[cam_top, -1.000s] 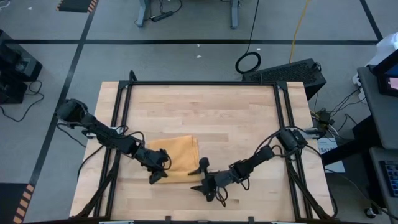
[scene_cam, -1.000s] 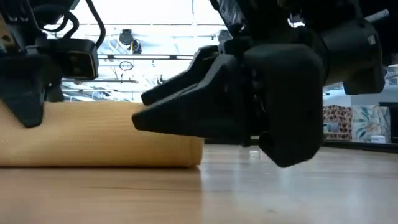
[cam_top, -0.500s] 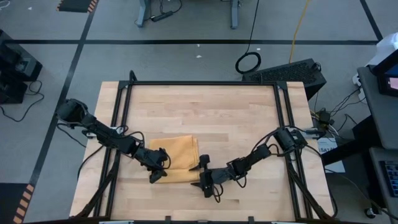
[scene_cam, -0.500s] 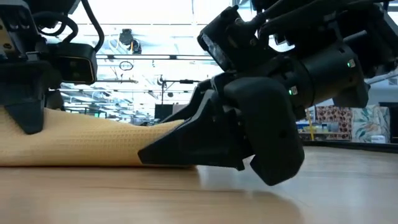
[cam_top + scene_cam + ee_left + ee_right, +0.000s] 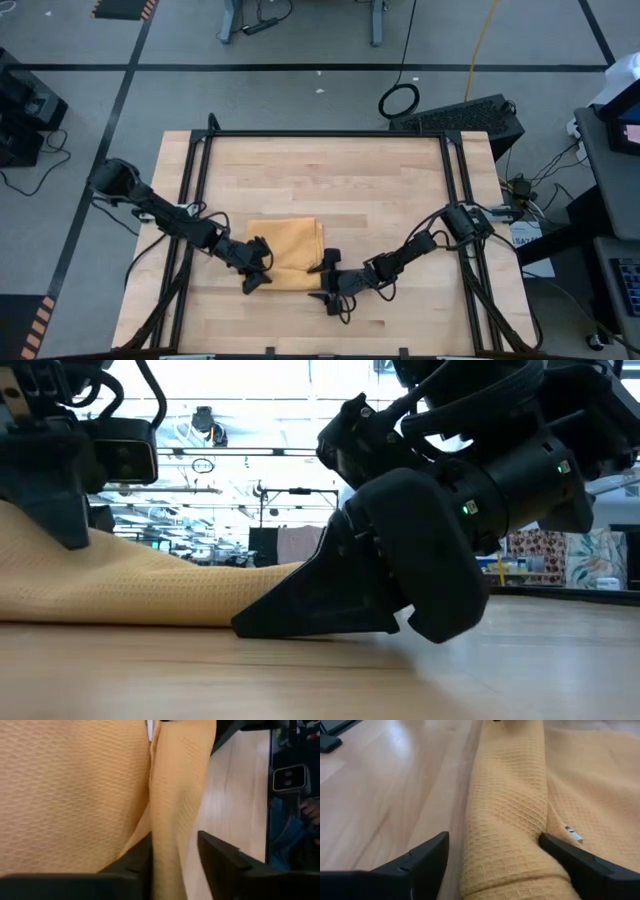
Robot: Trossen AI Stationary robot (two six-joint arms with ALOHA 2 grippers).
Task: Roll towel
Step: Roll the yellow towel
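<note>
One mustard-yellow towel (image 5: 285, 255), bearing one small white tag (image 5: 572, 834), lies on one wooden table (image 5: 330, 175) between two dark robot arms, each ending in one two-finger gripper: the left gripper (image 5: 257, 278) and right gripper (image 5: 322, 282).

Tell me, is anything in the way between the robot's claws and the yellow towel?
No. The left gripper and the right gripper each have the towel's rolled edge between their fingers. Nothing else shows between them.

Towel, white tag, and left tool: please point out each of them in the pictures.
towel (image 5: 288, 252), high view, middle of the flat part
white tag (image 5: 572, 833), right wrist view, its middle
left tool (image 5: 174, 860), left wrist view, midway between fingertips
</note>
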